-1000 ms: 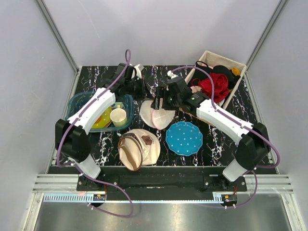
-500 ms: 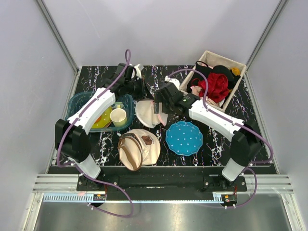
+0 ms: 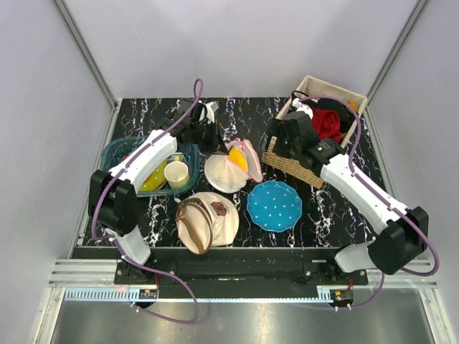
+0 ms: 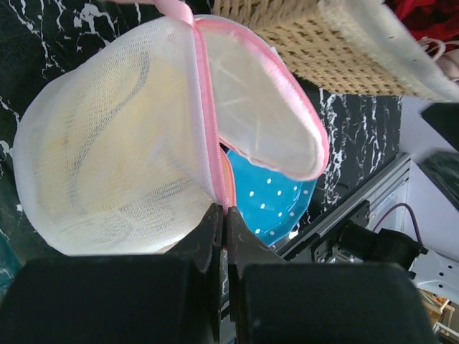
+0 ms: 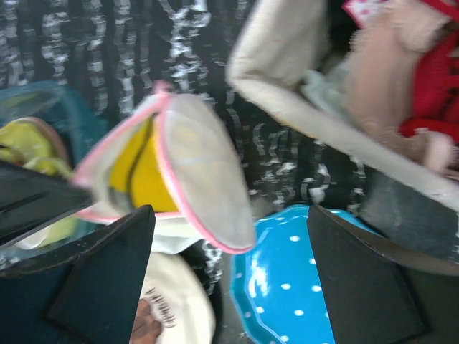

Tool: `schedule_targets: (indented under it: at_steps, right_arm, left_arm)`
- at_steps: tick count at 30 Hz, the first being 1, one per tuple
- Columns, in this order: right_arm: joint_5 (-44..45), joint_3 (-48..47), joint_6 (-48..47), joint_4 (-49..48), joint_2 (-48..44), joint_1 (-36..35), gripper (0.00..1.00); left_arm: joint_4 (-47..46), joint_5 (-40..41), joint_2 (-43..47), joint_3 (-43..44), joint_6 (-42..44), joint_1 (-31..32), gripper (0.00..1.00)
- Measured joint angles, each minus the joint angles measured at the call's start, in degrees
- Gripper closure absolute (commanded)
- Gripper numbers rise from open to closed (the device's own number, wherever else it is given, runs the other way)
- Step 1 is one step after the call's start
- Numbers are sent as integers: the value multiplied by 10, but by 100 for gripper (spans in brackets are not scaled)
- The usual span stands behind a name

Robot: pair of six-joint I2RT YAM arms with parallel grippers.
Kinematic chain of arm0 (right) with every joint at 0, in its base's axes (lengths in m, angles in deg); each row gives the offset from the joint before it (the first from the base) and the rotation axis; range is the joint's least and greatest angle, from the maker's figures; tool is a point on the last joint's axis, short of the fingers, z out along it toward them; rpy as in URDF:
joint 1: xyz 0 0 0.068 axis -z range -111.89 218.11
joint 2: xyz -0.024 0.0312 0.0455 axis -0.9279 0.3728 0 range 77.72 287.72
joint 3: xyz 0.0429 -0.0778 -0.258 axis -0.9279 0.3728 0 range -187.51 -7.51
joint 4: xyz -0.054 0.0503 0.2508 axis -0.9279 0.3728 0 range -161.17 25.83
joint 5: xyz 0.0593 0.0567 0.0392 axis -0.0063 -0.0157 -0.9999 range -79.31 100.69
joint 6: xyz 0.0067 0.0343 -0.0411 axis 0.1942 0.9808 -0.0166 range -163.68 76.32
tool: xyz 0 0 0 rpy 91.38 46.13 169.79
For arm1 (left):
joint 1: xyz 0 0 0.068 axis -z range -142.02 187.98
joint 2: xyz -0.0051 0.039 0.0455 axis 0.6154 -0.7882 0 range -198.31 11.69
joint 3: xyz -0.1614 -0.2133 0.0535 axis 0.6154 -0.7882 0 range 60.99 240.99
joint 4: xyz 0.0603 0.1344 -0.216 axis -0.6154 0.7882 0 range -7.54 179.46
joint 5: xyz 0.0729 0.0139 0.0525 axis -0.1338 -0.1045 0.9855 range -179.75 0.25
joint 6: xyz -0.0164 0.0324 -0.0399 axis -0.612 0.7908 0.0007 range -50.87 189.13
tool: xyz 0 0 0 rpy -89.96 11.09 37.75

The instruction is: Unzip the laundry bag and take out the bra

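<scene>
The laundry bag [image 3: 224, 172] lies mid-table, a white mesh pouch with a pink rim. It is unzipped and its lid flap [image 3: 251, 159] stands up. A yellow bra [image 3: 238, 158] shows inside. My left gripper [image 3: 219, 143] is at the bag's far edge. In the left wrist view this gripper [image 4: 225, 222] is shut on the bag's pink zipper rim [image 4: 208, 107]. My right gripper [image 3: 275, 145] is open and empty, right of the bag beside the basket. The right wrist view shows this gripper [image 5: 229, 287] wide apart above the bag [image 5: 197, 165] and the bra [image 5: 140, 172].
A wicker basket [image 3: 290, 166] of clothes stands at the back right. A blue dotted plate [image 3: 274, 206] lies in front of the bag. A beige canvas bag [image 3: 208, 218] lies front centre. A teal bin [image 3: 118, 152] with a cup [image 3: 176, 174] is on the left.
My right gripper has left the bag and swung right, up toward the basket. The bag's lid now stands open and the yellow bra shows. The left gripper still holds the rim.
</scene>
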Motion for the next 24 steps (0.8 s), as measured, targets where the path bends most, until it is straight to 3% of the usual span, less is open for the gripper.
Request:
schedule_targets:
  at_steps: [4, 7, 9, 15, 24]
  right_arm:
    - [-32, -4, 17, -33, -15, -31, 20]
    - [-47, -15, 23, -48, 3, -66, 38]
    - [-61, -28, 24, -59, 27, -84, 44]
    - [-101, -44, 32, -106, 125, -108, 46]
    - [-80, -48, 30, -106, 228, -99, 46]
  left_arm:
    - [1, 0, -19, -7, 8, 0, 100]
    - [4, 1, -28, -14, 12, -1, 100]
    - [7, 1, -31, -14, 14, -2, 100]
    - [7, 1, -33, -15, 19, -10, 100]
    - [9, 0, -33, -34, 23, -23, 100]
